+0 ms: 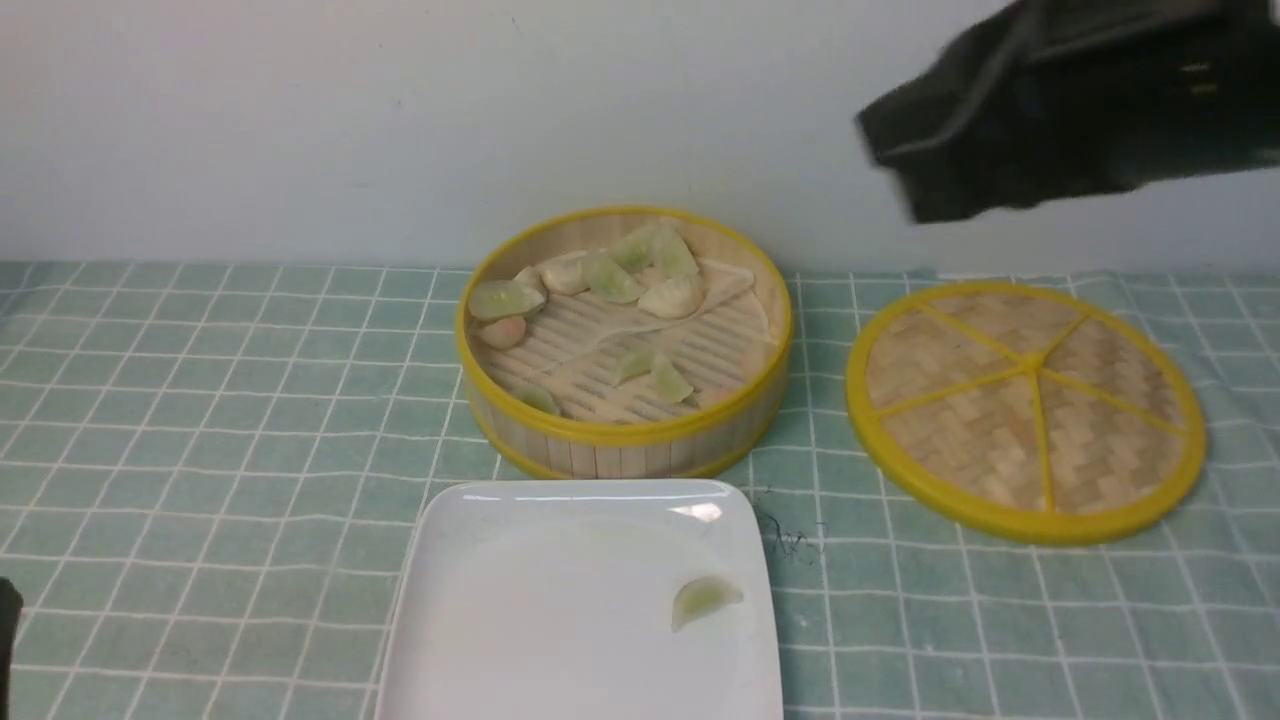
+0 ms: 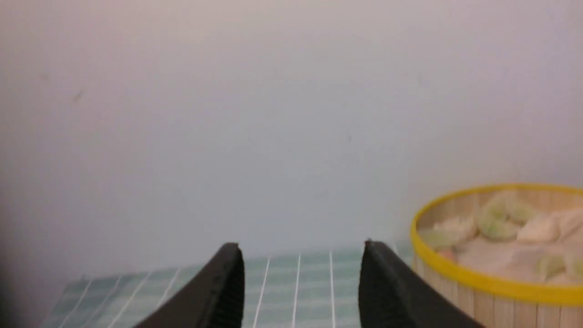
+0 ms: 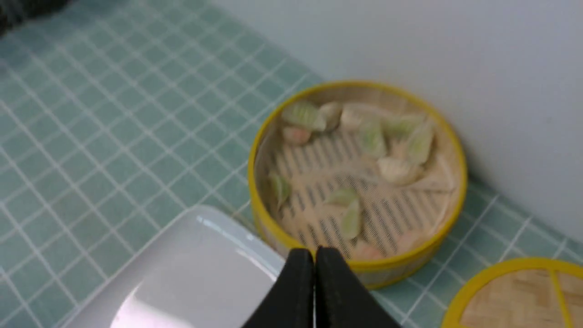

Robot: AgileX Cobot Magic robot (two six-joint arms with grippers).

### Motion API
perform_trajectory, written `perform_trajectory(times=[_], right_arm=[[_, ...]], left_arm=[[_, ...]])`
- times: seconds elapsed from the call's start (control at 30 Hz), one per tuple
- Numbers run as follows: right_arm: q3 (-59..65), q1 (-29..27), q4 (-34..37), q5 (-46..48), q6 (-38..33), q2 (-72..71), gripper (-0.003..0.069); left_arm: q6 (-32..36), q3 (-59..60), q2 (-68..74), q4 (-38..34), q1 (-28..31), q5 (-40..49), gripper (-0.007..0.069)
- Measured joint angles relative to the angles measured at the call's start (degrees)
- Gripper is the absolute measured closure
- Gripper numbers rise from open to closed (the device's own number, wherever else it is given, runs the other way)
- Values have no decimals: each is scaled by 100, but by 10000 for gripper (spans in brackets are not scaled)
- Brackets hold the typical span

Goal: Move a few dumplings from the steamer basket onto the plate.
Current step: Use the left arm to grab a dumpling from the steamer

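1. Front: the steamer basket (image 1: 625,435) sits centre-far and holds most dumplings (image 1: 610,280). One dumpling (image 1: 705,598) lies right of centre on the plate (image 1: 520,600), just nearer.
2. Left wrist: the left gripper (image 2: 298,248) is spread apart, empty.
3. Right wrist: the right gripper (image 3: 314,250) is pressed together, empty, raised to the right of the plate.

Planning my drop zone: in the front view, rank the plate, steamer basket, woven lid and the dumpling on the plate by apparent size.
1. plate: widest, though nearest the camera and cut off below.
2-3. steamer basket and woven lid: too alike to rank.
4. dumpling on the plate: smallest by far.
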Motion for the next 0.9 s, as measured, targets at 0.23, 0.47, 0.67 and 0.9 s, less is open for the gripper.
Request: perform_trajectory(times=[0.23, 0.47, 0.67, 0.9], right_arm=[[2521, 0, -682, -1504, 692, -2891, 672], [4164, 0, -1492, -2072, 1791, -5150, 672], [4318, 0, -1975, -2046, 2282, -5480, 672], [4318, 0, -2030, -2046, 2306, -5310, 672]], left_arm=[[-781, -14, 0, 1, 0, -1606, 306], [-3304, -1104, 786, 783, 0, -1050, 306], [-4942, -1310, 1609, 2399, 0, -582, 306], [-6246, -1321, 1828, 3954, 0, -752, 391]])
